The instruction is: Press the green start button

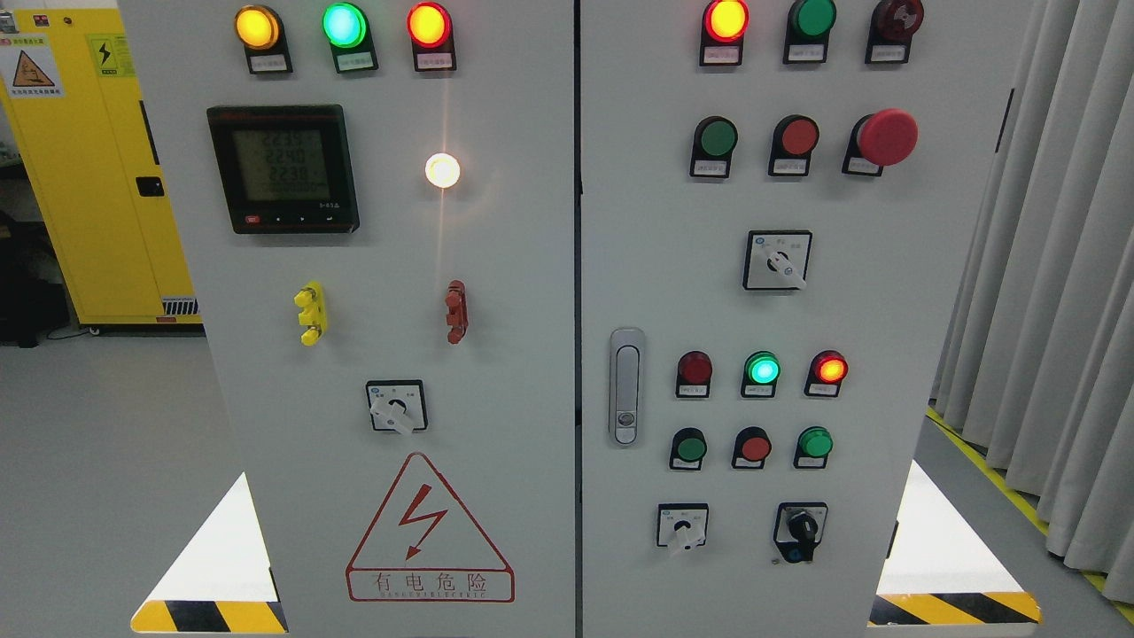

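Grey cabinet (496, 549) bears triangle warning sign (430, 532) reading "有电危险".

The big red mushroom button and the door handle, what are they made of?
The big red mushroom button looks like smooth, matte plastic: even colour, soft sheen, no sparkle. The door handle looks like metal with a silvery, brushed or chromed finish, since it shows grey highlights. It could also be metal-coated plastic; the picture can't settle that.

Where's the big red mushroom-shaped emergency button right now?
In the head view, the emergency button sits on the right door, upper right, beside a flat red button.
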